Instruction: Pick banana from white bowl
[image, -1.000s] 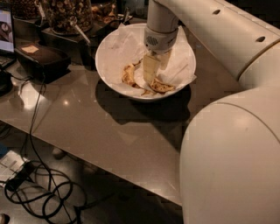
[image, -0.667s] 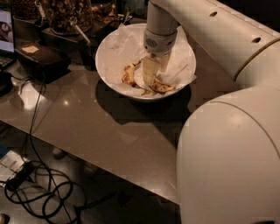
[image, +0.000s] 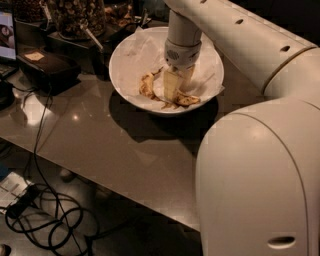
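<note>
The white bowl (image: 129, 56), lined with crumpled white paper, stands on the grey table. Two brown-speckled yellow bananas lie in it. A short, stubby one (image: 146, 85) lies left of centre. The banana (image: 186, 100) curves along the near side, partly hidden under the gripper. My gripper (image: 172, 89) hangs straight down from the white arm into the middle of the bowl, its tip down at the bananas, just above and left of the banana. I cannot tell whether it touches or holds it.
The grey table (image: 100, 135) runs to a front edge with cables (image: 45, 220) on the floor below. A black box (image: 47, 67) sits at the left. Containers of snacks (image: 75, 17) stand behind the bowl. The robot's white body (image: 260, 185) fills the right foreground.
</note>
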